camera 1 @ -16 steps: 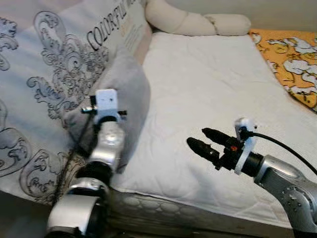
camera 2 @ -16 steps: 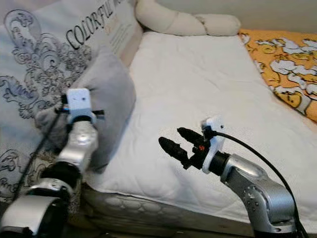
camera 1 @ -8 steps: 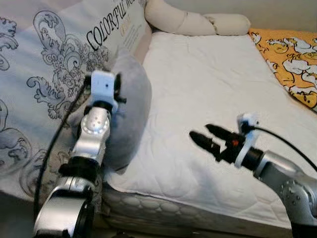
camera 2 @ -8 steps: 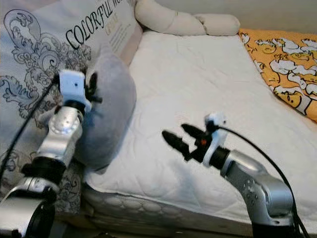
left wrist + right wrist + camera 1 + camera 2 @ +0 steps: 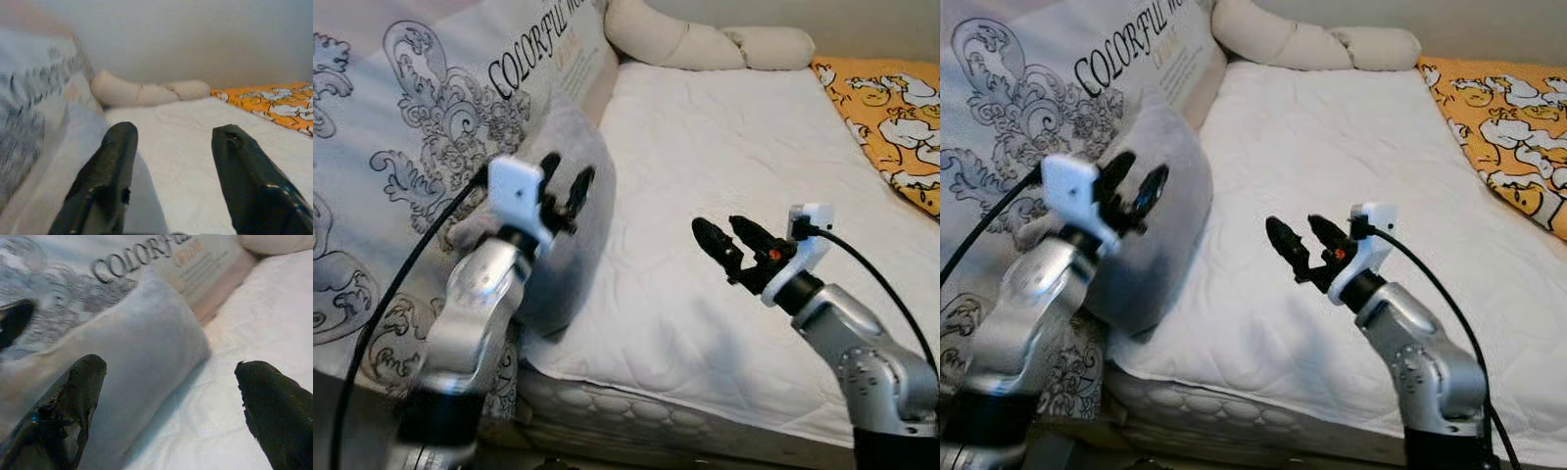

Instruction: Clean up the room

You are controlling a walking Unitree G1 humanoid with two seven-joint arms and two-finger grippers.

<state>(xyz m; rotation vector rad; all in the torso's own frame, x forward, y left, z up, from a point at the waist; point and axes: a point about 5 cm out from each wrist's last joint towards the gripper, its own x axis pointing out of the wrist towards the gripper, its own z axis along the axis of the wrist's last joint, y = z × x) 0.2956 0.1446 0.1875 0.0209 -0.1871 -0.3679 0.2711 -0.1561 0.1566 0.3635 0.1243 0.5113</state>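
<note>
Both grippers hover with fingers spread and nothing held, the left gripper (image 5: pixel 565 182) raised in front of the grey pillow (image 5: pixel 576 220) slumped at the mattress's (image 5: pixel 705 127) left edge against the printed duvet (image 5: pixel 421 127), the right gripper (image 5: pixel 727 238) above the open mattress.

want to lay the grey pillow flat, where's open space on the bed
The white mattress is bare from the cream bolster down to the right hand, and across to the orange blanket. The left edge is crowded: grey pillow, printed duvet and left hand.
</note>
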